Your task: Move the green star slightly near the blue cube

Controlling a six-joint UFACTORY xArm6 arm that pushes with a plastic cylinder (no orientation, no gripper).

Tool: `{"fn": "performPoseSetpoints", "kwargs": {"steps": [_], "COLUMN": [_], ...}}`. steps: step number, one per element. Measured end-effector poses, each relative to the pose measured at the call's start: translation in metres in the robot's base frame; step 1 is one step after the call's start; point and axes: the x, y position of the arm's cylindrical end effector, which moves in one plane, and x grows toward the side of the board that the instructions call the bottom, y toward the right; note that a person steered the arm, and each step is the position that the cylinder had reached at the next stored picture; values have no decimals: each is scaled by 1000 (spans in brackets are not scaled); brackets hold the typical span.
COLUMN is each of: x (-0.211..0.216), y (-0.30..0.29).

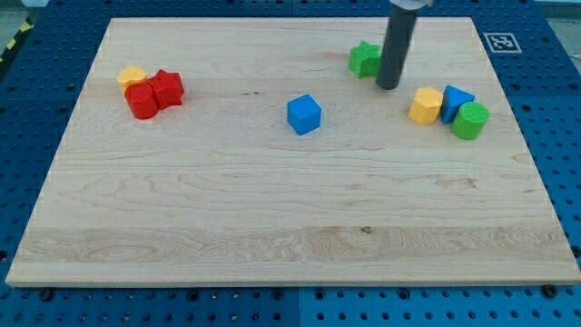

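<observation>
Nearest me, the pale wooden worktop [272, 245] lies bare along the view's bottom, and the blue cube [304, 114] sits alone near its middle. At the view's left, a red cylinder [141, 101], a red star-like block [167, 88] and a yellow block [132, 76] huddle together; at the right, a yellow block [425, 105], a blue triangular block [456, 101] and a green cylinder [470, 120] cluster, none between star and cube. I have no hand, so nothing opens or grips: my tip [388, 86] stands just right of the green star [365, 59] near the top edge, seemingly touching it.

bright, even light; sharp focus
</observation>
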Motion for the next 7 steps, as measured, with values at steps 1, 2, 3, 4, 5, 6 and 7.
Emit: {"fn": "performPoseSetpoints", "kwargs": {"steps": [1, 2, 3, 4, 5, 6, 7], "x": [-3, -33, -60, -72, -67, -53, -30], "y": [41, 50, 34, 7, -17, -47, -69]}}
